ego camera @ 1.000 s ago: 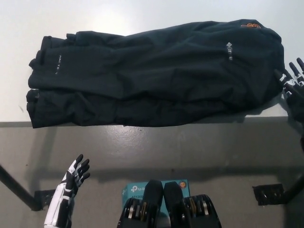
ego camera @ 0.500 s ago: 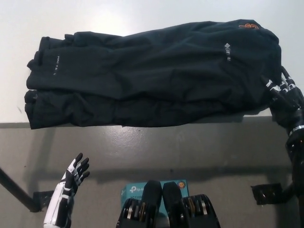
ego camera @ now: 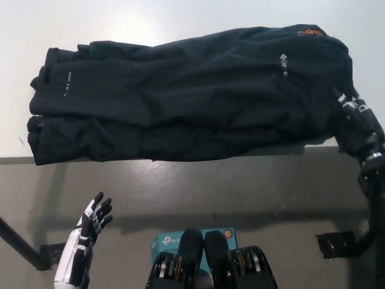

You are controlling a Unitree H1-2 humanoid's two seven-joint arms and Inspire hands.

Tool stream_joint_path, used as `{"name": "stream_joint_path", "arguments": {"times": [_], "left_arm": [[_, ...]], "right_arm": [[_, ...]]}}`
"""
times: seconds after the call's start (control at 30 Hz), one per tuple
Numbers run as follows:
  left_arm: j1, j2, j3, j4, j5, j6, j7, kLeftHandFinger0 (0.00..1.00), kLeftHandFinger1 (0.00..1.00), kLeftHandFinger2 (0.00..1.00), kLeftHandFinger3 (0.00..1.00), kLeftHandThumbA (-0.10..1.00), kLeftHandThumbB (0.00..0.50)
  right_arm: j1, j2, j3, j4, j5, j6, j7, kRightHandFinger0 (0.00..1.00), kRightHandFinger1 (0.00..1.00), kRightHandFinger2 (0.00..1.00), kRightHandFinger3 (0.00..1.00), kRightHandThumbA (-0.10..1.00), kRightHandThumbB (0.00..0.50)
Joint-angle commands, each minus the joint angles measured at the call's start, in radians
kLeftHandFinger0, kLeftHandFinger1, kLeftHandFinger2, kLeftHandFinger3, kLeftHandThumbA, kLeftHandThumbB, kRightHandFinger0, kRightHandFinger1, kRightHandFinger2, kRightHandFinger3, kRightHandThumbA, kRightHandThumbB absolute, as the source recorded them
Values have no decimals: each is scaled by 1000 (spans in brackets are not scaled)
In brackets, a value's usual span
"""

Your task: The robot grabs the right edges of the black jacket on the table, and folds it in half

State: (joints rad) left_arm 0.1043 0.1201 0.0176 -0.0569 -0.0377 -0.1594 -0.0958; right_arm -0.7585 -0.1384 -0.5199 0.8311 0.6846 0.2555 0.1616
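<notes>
Right hand's fingers [ego camera: 348, 105]: black with pale bands, stretched toward the jacket's right hem and lying against or just over the cloth. Black on black here, so it cannot be told whether they have clamped the edge or only touch it. The right hand [ego camera: 356, 123] comes in from the right, at the near right corner of the garment, wrist and forearm dropping away below the surface's edge. That placement fits the task: the right edge is the part to be lifted and carried across for the fold, so the hand judged to be at the grasp stage, fold not begun.

Black jacket [ego camera: 186, 96]: spread lengthwise across the white surface [ego camera: 150, 21], left to right, lying flat. Near hem runs along the surface's near edge and slightly overhangs it. Cloth looks thin, matte, synthetic, with soft creases and long shallow ridges; likely slippery and limp, so a pinch on one layer could let the rest sag. Small white logo [ego camera: 283, 59] on the right part, orange mark [ego camera: 310, 32] at the far right top, faint white lettering [ego camera: 63, 83] at left.

Left hand [ego camera: 93, 218]: white with dark fingers, idle at near left, below the surface, fingers apart and empty. Grey floor beneath.
</notes>
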Motion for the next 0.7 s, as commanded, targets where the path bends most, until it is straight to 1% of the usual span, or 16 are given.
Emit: {"name": "stream_joint_path", "arguments": {"times": [0.0, 0.03, 0.1, 0.13, 0.17, 0.23, 0.27, 0.3, 0.33, 0.37, 0.4, 0.43, 0.5, 0.57, 0.6, 0.67], "left_arm": [[-12, 12, 5, -13, -15, -21, -10, 1000, 1000, 1000, 1000, 1000, 173], [-14, 13, 7, -12, -12, -21, -7, 1000, 1000, 1000, 1000, 1000, 176], [-8, 14, 7, -15, -13, -20, -9, 1000, 1000, 1000, 1000, 1000, 178], [-19, 15, 8, -8, -16, -20, -10, 1000, 1000, 1000, 1000, 1000, 179], [-15, 14, 9, -11, -19, -15, -10, 1000, 1000, 1000, 1000, 1000, 182], [-19, 14, 10, -9, -19, -13, -10, 1000, 1000, 1000, 1000, 1000, 184], [-19, 14, 10, -9, -19, -13, -10, 1000, 1000, 1000, 1000, 1000, 184], [-26, 14, 10, -5, -19, -13, -10, 1000, 1000, 1000, 1000, 1000, 189], [-35, 14, 11, 1, -18, -14, -9, 1000, 1000, 1000, 1000, 1000, 200], [-35, 14, 11, 2, -16, -14, -8, 1000, 1000, 1000, 1000, 1000, 203], [-19, 13, 8, -4, -14, -17, -9, 1000, 1000, 1000, 1000, 1000, 197], [-21, 13, 9, 4, -13, -28, -9, 1000, 1000, 1000, 1000, 1000, 180], [-23, 13, 9, 4, -14, -29, -8, 1000, 1000, 1000, 1000, 1000, 176], [-18, 14, 10, -2, -24, -18, -12, 1000, 1000, 1000, 1000, 1000, 191], [-15, 15, 9, -3, -26, -18, -14, 1000, 1000, 1000, 1000, 1000, 184], [-15, 16, 9, -4, -26, -19, -14, 1000, 1000, 1000, 1000, 1000, 182]], "right_arm": [[-90, 32, -31, -5, 73, 65, -8, 0, 25, 371, 402, 34, 207], [-95, 40, -38, -21, 88, 85, -7, 0, 22, 404, 447, -73, 190], [-90, 46, -48, -41, 97, 111, -13, 0, 46, 480, 478, -100, 165], [-99, 46, -60, -34, 105, 113, -19, 0, 53, 491, 590, -100, 157], [-93, 48, -63, -41, 103, 115, -26, 0, 60, 517, 597, -100, 153], [-97, 47, -63, -38, 100, 115, -27, 0, 48, 508, 362, -100, 150], [-97, 47, -64, -39, 100, 115, -28, 0, 47, 507, 302, -100, 150], [-103, 44, -66, -30, 98, 111, -31, 0, 35, 503, 348, -100, 142], [-113, 38, -69, -15, 91, 103, -40, 0, 37, 506, 268, -100, 138], [-114, 37, -68, -12, 86, 101, -45, 0, 41, 510, 237, -100, 136], [-98, 45, -75, -40, 91, 115, -69, 0, 50, 525, 309, -100, 142], [-93, 42, -61, -43, 76, 101, -49, 0, 39, 507, 314, -100, 108], [-92, 43, -61, -50, 76, 100, -50, 0, 45, 505, 308, -100, 105], [-91, 41, -49, -52, 60, 85, -43, 0, 77, 502, 267, -100, 80], [-87, 44, -44, -62, 52, 71, -46, 0, 96, 516, 359, -100, 63], [-86, 45, -43, -66, 50, 69, -49, 0, 109, 518, 753, -100, 54]]}}
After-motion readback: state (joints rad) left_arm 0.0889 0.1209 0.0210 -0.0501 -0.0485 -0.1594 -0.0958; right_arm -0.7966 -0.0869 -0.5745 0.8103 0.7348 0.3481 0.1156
